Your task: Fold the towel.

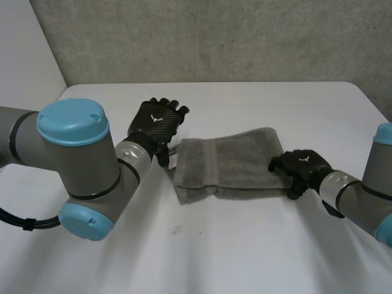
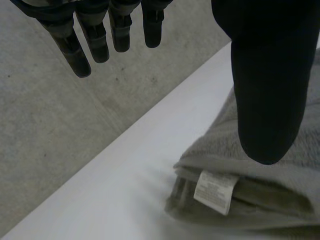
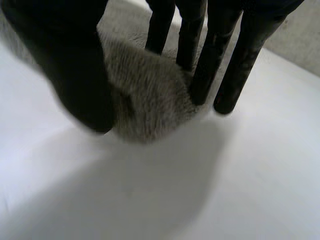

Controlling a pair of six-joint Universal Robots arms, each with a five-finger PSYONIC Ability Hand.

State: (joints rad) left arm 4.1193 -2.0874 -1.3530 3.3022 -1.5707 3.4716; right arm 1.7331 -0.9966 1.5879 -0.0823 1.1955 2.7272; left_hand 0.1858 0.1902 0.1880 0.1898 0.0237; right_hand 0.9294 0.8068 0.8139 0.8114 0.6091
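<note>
I have the towel (image 1: 229,162) lying folded into a thick grey strip across the middle of the white table (image 1: 245,245), long side running left to right.

My left robot hand (image 1: 156,122) sits just beside the strip's left end, raised off the table. From the left wrist view the fingers (image 2: 85,50) are straight and spread away from the thumb (image 2: 267,100), with nothing between them, so that hand is apart and empty. Below the thumb I see the folded layers of the towel (image 2: 300,180) stacked up, with a white label (image 2: 214,191) hanging from the end.

My right robot hand (image 1: 303,166) is at the strip's right end. In the right wrist view the straight fingers (image 3: 235,75) stand on one side of the bunched towel (image 3: 150,95) end and the thumb (image 3: 75,75) on the other, so I read it as clamped on the towel there, low against the table.

A grey wall (image 1: 214,37) stands behind the table.
</note>
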